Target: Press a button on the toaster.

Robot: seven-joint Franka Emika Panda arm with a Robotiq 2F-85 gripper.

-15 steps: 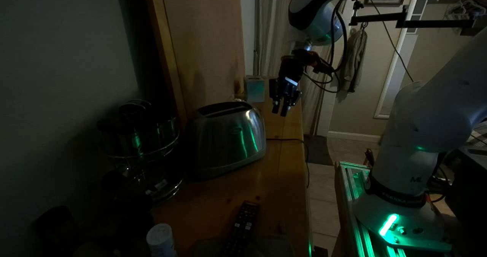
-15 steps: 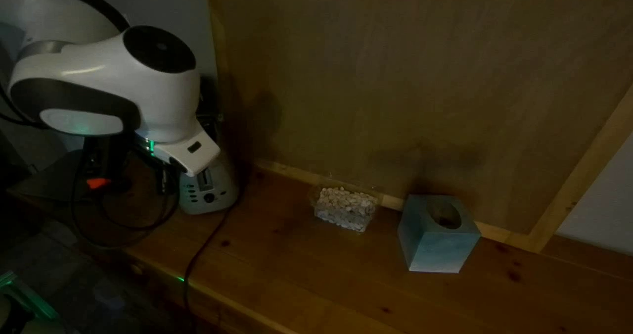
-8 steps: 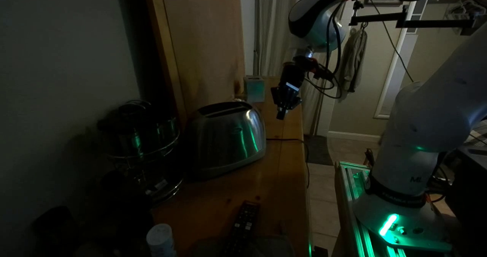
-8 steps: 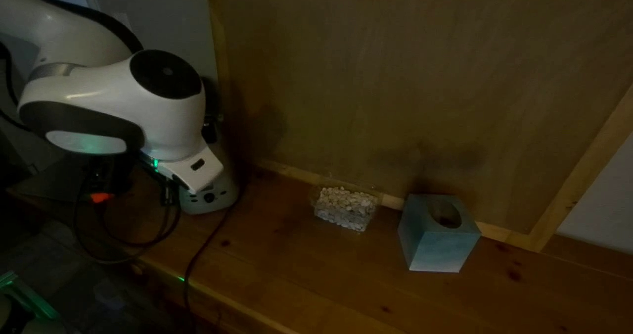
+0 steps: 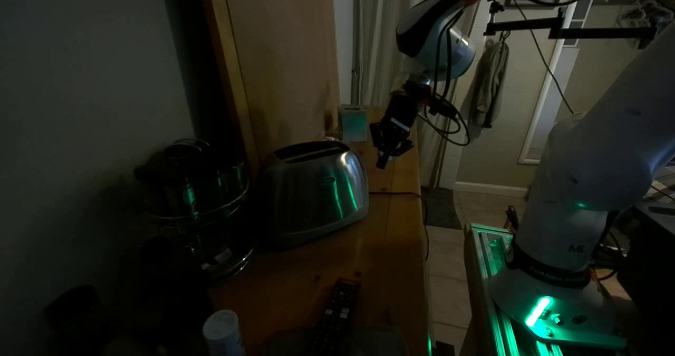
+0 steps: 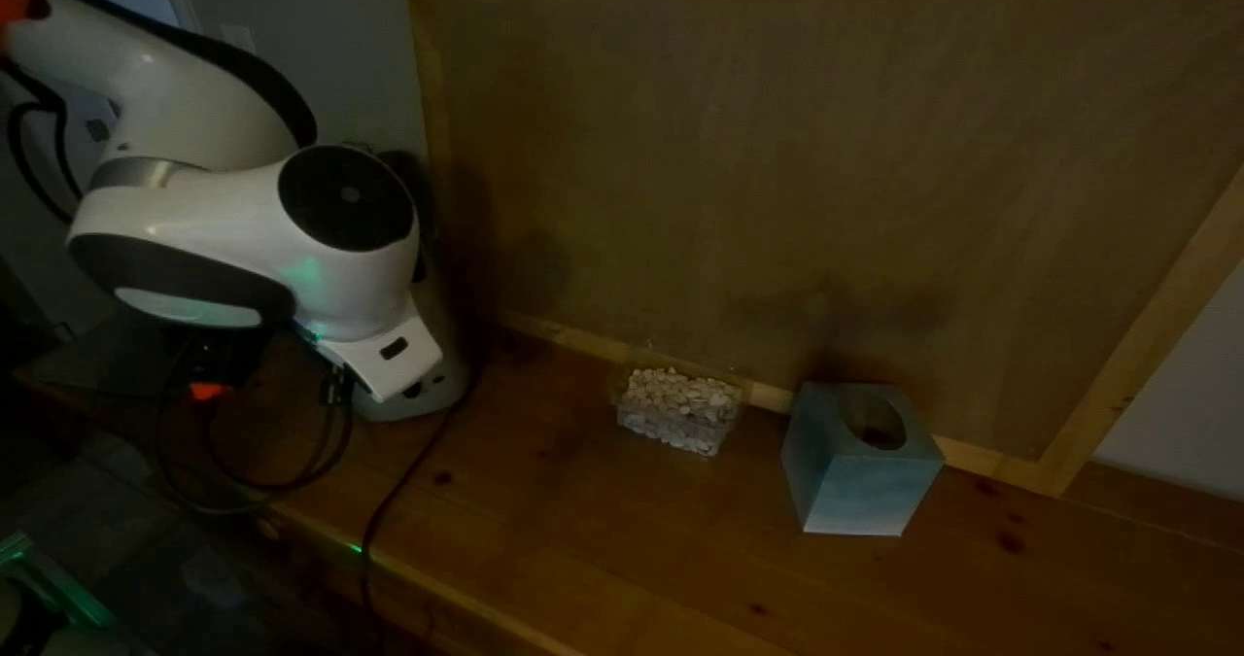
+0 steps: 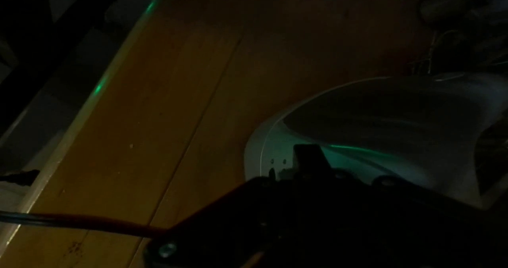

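Note:
The toaster (image 5: 316, 198) is shiny steel with a dark slotted top and stands on the wooden counter against the wood panel. In an exterior view the arm hides most of it; only its lower control end (image 6: 413, 403) shows. My gripper (image 5: 383, 162) is shut and empty, its tip tilted down just off the toaster's control end, with a visible gap in that view. In the wrist view the closed fingertips (image 7: 311, 153) overlap the toaster's pale end (image 7: 278, 141). Small dark buttons (image 7: 278, 161) show left of the fingertips; the lower controls are hidden behind the gripper.
A blue tissue box (image 6: 855, 481) and a clear box of pale stones (image 6: 680, 408) stand along the panel. A dark power cord (image 6: 389, 505) crosses the counter. A metal pot-like vessel (image 5: 211, 187), a remote (image 5: 340, 306) and a white canister (image 5: 222, 329) are near the toaster.
My gripper's fingers were apart one second ago and came together by half a second ago. The arm has moved lower and the gripper tip has tilted toward the toaster.

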